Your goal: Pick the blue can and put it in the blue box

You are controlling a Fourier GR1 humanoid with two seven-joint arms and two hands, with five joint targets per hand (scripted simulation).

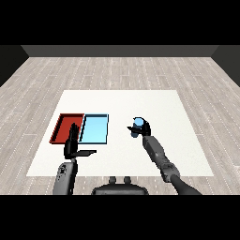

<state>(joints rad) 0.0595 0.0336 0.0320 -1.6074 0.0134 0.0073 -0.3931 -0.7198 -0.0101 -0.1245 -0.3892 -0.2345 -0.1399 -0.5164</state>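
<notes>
Right hand (pixel 142 127) curls round the blue can (pixel 137 124), right of the blue tray (pixel 95 129); next, carry it over.

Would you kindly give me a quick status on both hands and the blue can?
Right hand curled round blue can, right of the trays. Left hand open, fingers straight, by red tray. Blue tray holds nothing. Table between can and tray bare.

Blue can (pixel 137 125) in my right hand (pixel 143 127)
I'm holding it right of centre; the blue tray (pixel 95 129) is lying left of it.
</notes>
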